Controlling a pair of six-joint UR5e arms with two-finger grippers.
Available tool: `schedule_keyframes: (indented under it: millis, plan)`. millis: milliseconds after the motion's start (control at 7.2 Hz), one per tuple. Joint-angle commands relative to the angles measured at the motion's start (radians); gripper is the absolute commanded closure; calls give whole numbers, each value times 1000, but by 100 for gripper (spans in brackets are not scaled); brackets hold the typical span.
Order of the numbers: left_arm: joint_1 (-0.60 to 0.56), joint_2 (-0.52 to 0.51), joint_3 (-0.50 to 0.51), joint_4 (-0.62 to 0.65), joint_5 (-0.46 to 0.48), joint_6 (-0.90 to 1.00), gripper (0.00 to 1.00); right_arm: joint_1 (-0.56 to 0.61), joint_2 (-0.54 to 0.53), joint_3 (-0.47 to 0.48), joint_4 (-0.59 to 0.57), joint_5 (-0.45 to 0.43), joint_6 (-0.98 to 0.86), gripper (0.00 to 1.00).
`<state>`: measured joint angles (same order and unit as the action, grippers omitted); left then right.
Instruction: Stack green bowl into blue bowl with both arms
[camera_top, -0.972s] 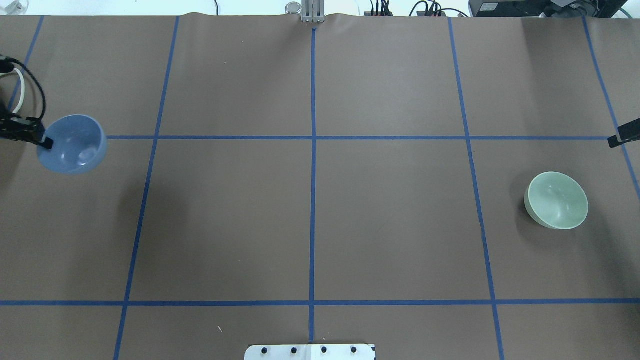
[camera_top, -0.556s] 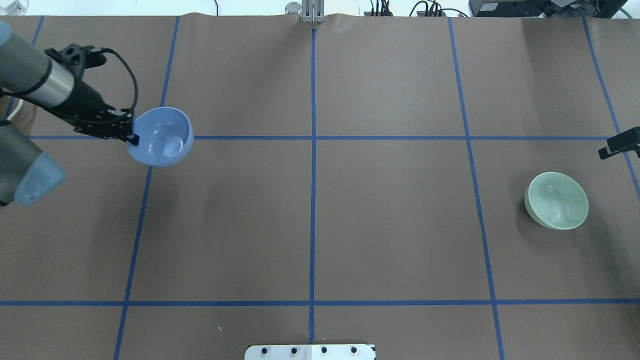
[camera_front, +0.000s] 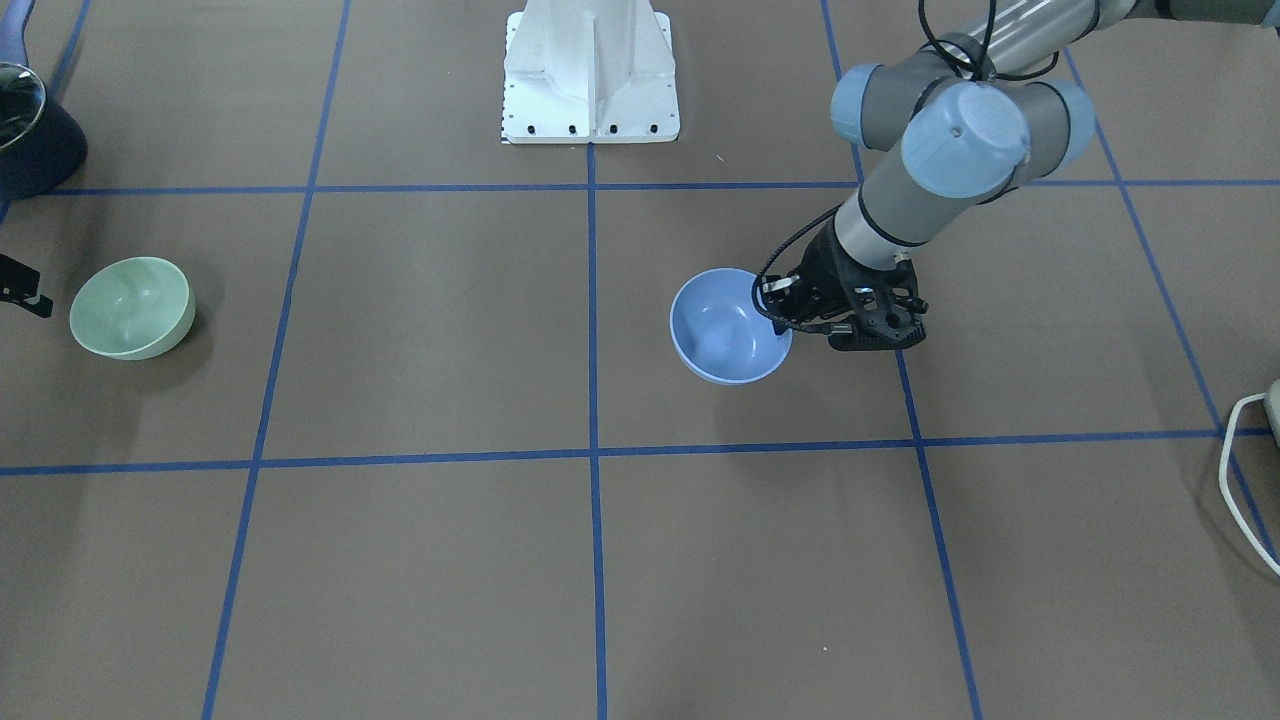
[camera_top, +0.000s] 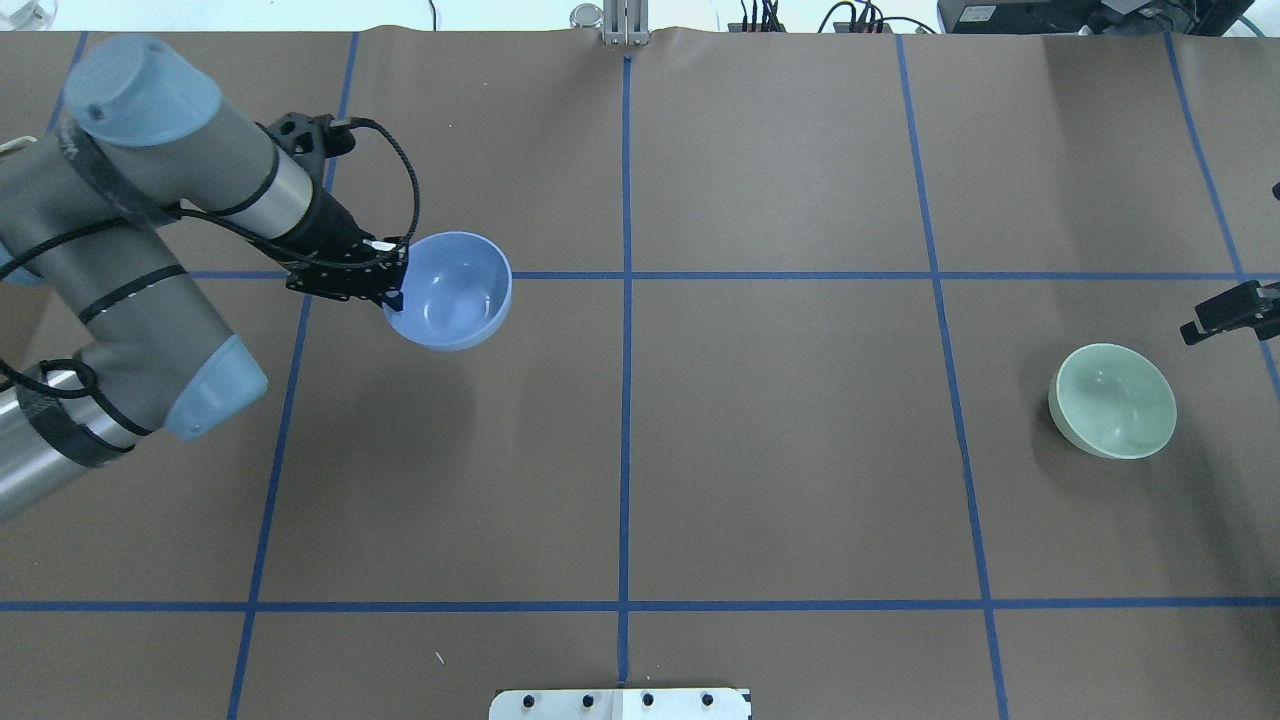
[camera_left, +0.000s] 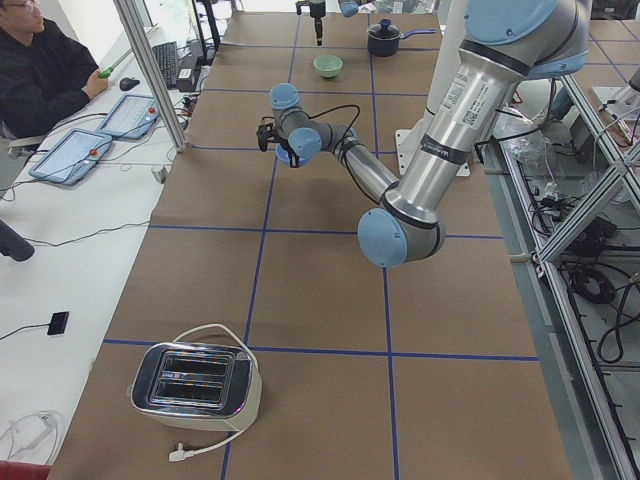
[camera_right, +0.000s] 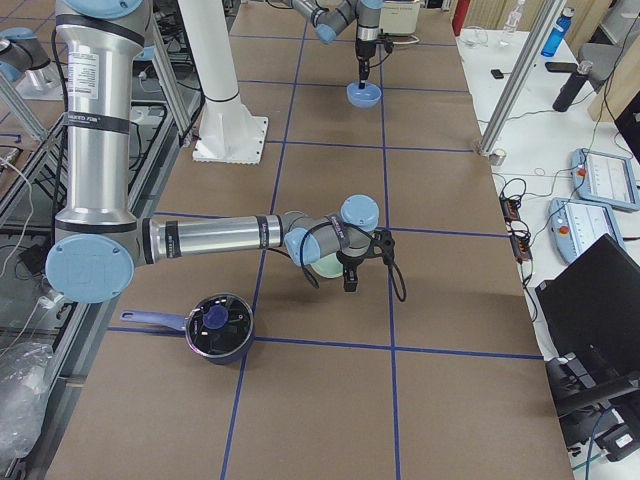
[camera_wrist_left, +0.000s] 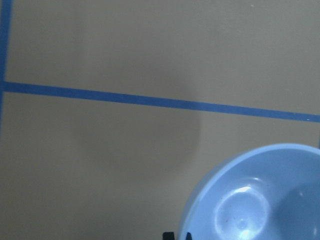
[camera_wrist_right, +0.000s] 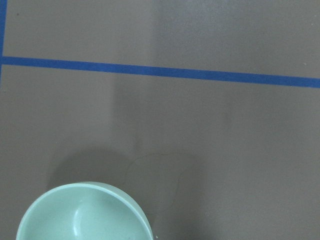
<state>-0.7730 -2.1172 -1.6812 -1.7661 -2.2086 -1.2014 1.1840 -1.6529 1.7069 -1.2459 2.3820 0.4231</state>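
The pale blue bowl (camera_top: 455, 290) hangs upright from my left gripper (camera_top: 393, 295), which is shut on its left rim, left of the table's middle. It also shows in the front view (camera_front: 725, 330) and the left wrist view (camera_wrist_left: 260, 200). The mint-green bowl (camera_top: 1115, 400) stands upright on the table at the far right, and shows in the right wrist view (camera_wrist_right: 82, 215). My right gripper (camera_top: 1225, 315) hovers just beyond it at the view's edge, apart from it. I cannot tell whether it is open or shut.
A dark pot (camera_right: 218, 327) stands at the table's right end, to the right of the green bowl. A toaster (camera_left: 195, 380) with a white cable stands at the left end. The white pedestal base (camera_front: 590, 70) is at the robot's side. Blue tape lines cross the brown mat.
My left arm has carried the blue bowl to the right, from the table's left edge toward the middle. My right gripper has crept inward toward the green bowl, which has not moved.
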Motion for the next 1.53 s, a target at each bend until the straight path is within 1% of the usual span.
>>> schedule_keyframes:
  millis: [0,139,417,556,694,972,1250,1389]
  plan:
    - [52,-72,43,16,50,-50,100,-38,-14,-18,63,-12,2,0]
    - [64,-105,76,13,61,-67,100,-47,-18,-26,75,-13,0,0]
    - [109,-118,95,7,101,-83,100,-82,-18,-33,79,-62,-3,1]
    - [124,-127,100,7,108,-84,100,-92,-18,-35,80,-67,-4,1]
    - [141,-141,112,5,122,-101,100,-105,-18,-45,113,-67,0,1]
    - [207,-161,132,-6,206,-127,100,-115,-16,-55,122,-67,0,1]
    - [231,-162,141,-13,217,-127,100,-118,-15,-53,122,-66,2,1]
    - [250,-162,140,-13,237,-129,100,-121,-15,-53,122,-64,2,1]
